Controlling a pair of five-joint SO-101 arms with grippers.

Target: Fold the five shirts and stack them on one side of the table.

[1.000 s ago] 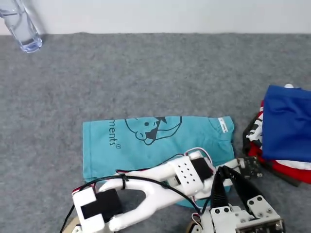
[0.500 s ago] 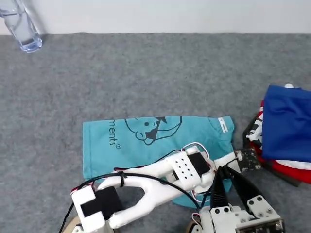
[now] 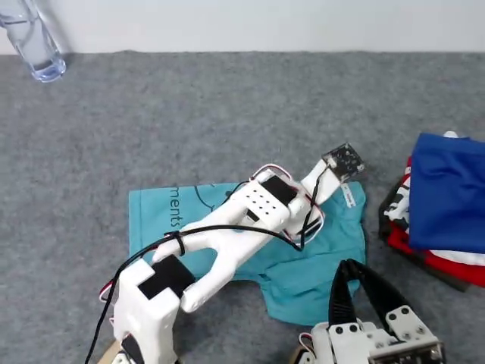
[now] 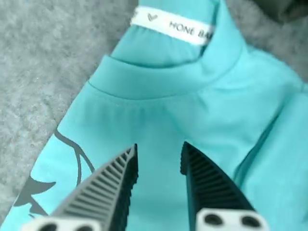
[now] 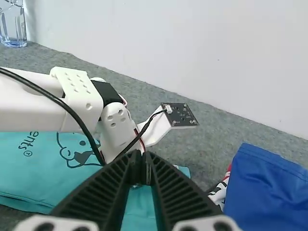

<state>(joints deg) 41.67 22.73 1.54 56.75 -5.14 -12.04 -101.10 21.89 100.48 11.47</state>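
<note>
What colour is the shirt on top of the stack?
The top shirt is blue; clearest in the high view.

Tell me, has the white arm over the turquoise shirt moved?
Yes: the left gripper travelled from the near edge of the turquoise shirt toward its collar.

In the high view the left arm [image 3: 258,205] lies across the teal shirt [image 3: 149,227], hiding most of its printed drawing and its middle. At the right edge the stack of folded shirts [image 3: 447,197] is cut off, and the blue one on top covers the rest, so their number cannot be told. The bottle [image 3: 32,44] in the upper left corner loses its top to the frame. The right arm [image 3: 367,335] runs off the bottom edge.
</note>
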